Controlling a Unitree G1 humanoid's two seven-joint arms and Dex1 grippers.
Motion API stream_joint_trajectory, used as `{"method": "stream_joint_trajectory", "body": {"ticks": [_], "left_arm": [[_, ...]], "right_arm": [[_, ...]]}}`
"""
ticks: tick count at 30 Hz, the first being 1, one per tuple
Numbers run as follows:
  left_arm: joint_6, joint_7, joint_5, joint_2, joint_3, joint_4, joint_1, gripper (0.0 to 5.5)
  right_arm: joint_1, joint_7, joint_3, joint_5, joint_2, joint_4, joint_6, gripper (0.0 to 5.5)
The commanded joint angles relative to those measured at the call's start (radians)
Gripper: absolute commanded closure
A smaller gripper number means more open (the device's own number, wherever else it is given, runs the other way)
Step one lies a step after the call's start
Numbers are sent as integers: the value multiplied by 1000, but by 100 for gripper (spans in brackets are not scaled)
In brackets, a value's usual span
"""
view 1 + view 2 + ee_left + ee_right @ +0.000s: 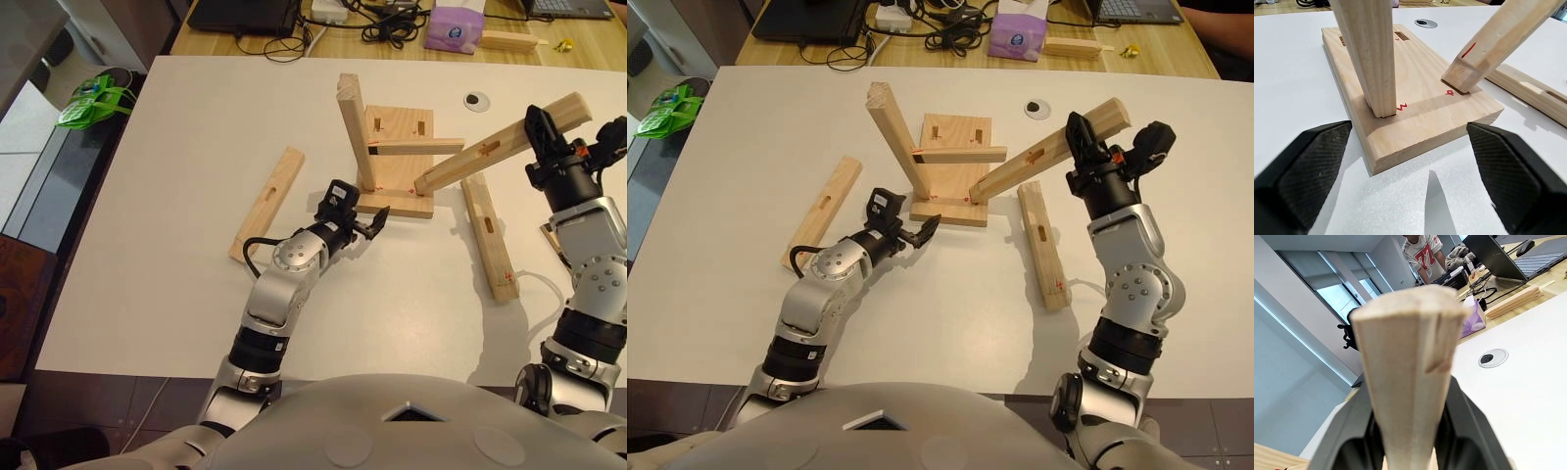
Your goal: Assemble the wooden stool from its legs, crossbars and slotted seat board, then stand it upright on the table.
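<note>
Right end effector (542,137) clamped on tilted leg (480,157), foot on board (402,181); left end effector (372,223) wide open, empty, beside board

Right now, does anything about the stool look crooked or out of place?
Yes. The leg in the right gripper slants steeply, its lower end resting at the seat board's corner slot rather than seated straight. The other leg stands nearly upright in its slot.
</note>
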State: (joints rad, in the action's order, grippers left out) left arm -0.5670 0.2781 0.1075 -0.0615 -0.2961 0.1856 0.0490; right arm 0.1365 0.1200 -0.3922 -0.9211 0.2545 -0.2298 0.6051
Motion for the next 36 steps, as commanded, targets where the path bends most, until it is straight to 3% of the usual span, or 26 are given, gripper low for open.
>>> {"method": "stream_joint_trajectory", "body": {"ticks": [1,13,24,32,36], "left_arm": [[7,-7,-7,1,5,-7,9,116],[16,-8,-11,0,10,-20,17,116],[38,-28,-15,16,3,-38,7,116],[64,-33,-12,26,14,-18,26,116],[61,-25,-8,7,53,91,126,116]], "right_arm": [[-9,2,10,43,16,7,-3,448],[-56,95,158,344,52,-27,-224,448],[-25,65,68,237,34,59,-111,448],[14,101,110,230,53,48,-67,448],[34,102,112,239,57,47,-69,448]]}}
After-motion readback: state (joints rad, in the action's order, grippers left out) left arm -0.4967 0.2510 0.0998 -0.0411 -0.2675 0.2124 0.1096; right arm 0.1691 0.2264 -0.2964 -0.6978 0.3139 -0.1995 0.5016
